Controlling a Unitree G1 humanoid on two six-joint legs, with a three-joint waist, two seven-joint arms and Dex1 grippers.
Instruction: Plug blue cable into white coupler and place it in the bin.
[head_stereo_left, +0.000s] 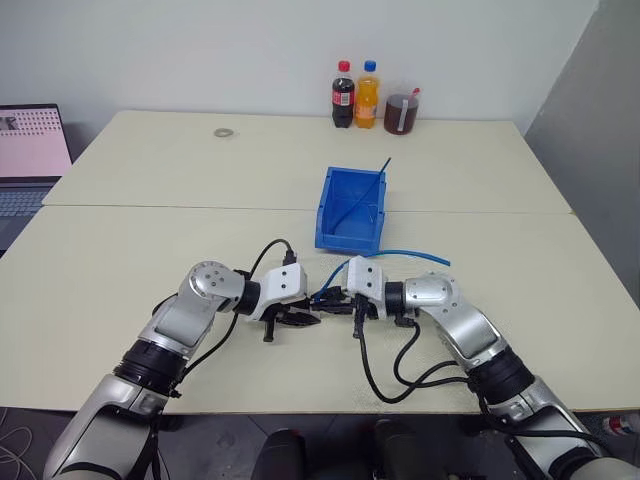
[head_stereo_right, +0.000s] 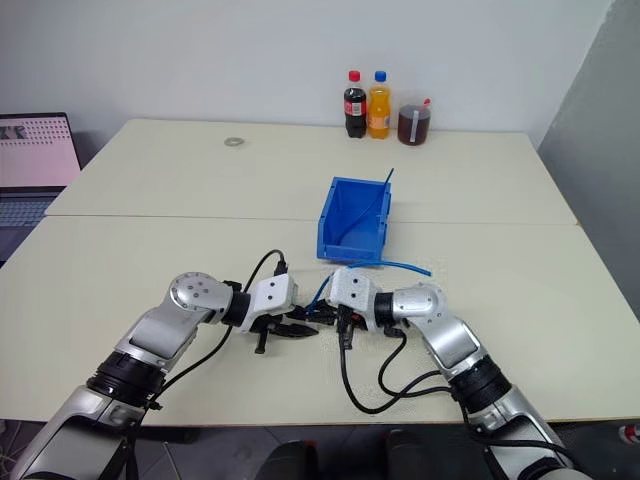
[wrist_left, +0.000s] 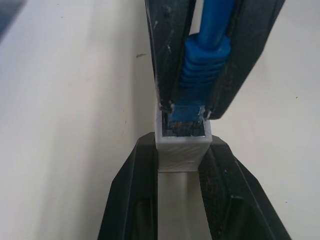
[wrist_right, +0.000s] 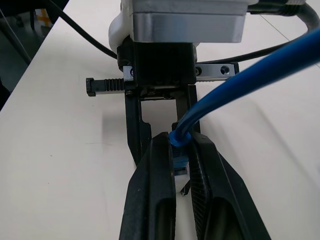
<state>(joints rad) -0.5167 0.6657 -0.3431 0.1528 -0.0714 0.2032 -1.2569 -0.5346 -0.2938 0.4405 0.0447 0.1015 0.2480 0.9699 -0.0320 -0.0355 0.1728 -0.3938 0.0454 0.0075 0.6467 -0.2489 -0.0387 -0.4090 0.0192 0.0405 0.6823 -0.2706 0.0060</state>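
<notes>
You had both arms drawn in close over the near edge of the counter, tips facing each other. Your left gripper had its jaws closed on the white coupler, socket turned toward the other arm, so the block was braced against a push. Your right gripper had its jaws clamped on the blue cable just behind the plug, at the ribbed boot, which kept the short end stiff enough to steer. In the left wrist view the plug sat at the socket mouth, its nose already inside the rim; whether it had latched you could not tell from these views. I judge the task was at the insertion step, and a straight, level push along the socket's axis was what remained before any move to the bin.

Behind your grippers the cable ran away over the counter and its far end stopped short of the bin, which stood just beyond, open and near enough for a short carry. At the far edge stood 2 bottles and a jar, well apart from the work, and a laptop lay off to your left.
</notes>
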